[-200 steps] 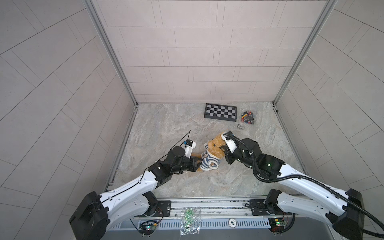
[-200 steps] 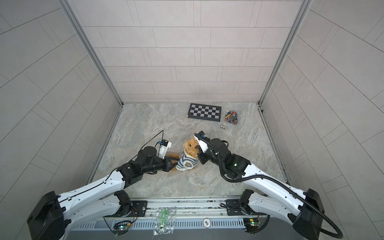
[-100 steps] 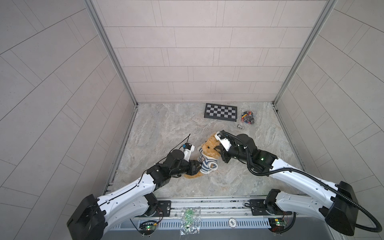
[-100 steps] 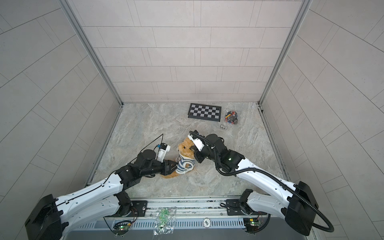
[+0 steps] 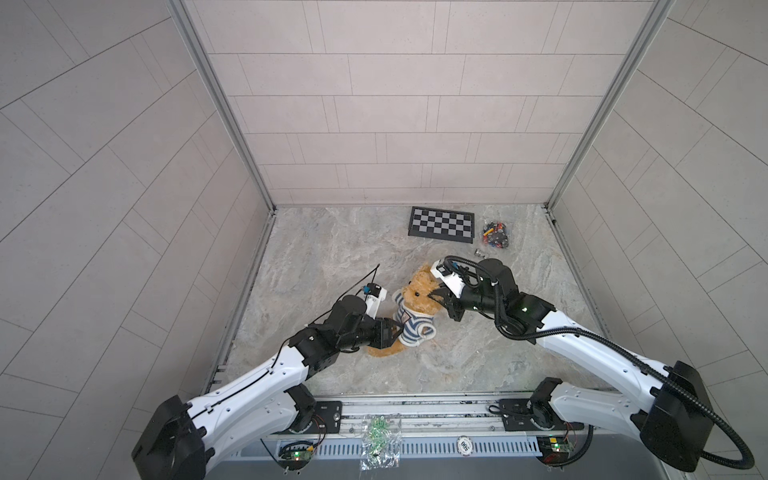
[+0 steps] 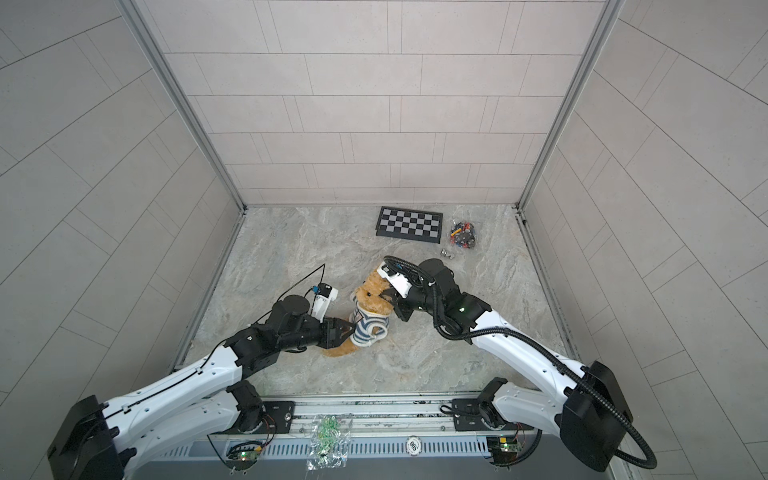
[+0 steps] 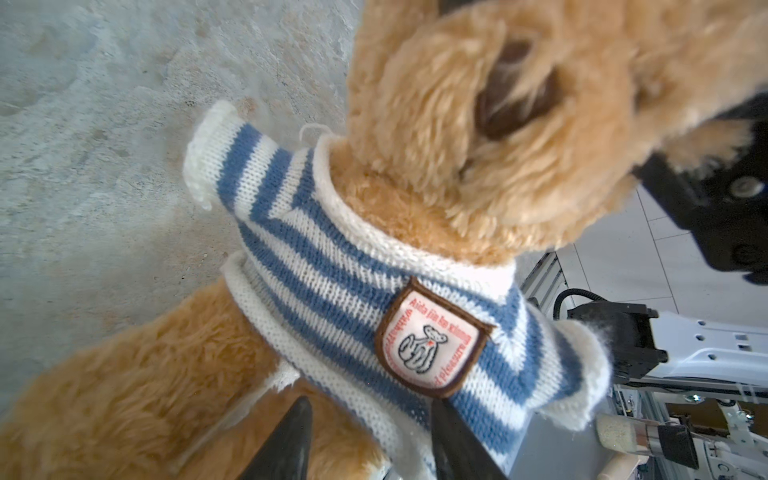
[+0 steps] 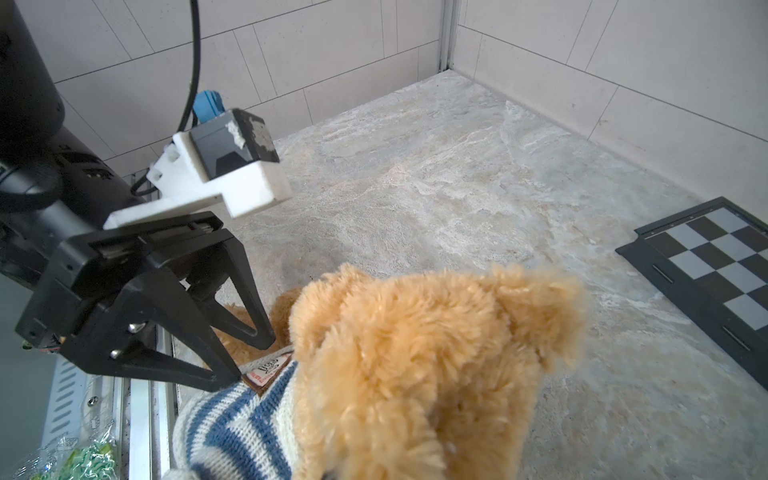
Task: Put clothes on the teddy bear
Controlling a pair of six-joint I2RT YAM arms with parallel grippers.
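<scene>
Subject: teddy bear (image 5: 417, 292) upright on marble table (image 5: 332, 249), between both tools, striped sweater (image 5: 409, 328) on torso. At head: right gripper (image 5: 435, 296) clenched on fur by ear. At belly: left gripper (image 8: 245, 361) unclenched, jaws apart, grasping nothing, one tip touching sweater beside badge (image 7: 432, 336). Well beyond right gripper: chessboard (image 5: 441, 224).

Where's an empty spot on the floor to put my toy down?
Bare: the far-left floor between the left wall and the checkerboard; also the near-right floor between the right arm and the front rail. Crowded: the middle, where both arms meet the teddy bear, and the far corner's parts pile.
</scene>
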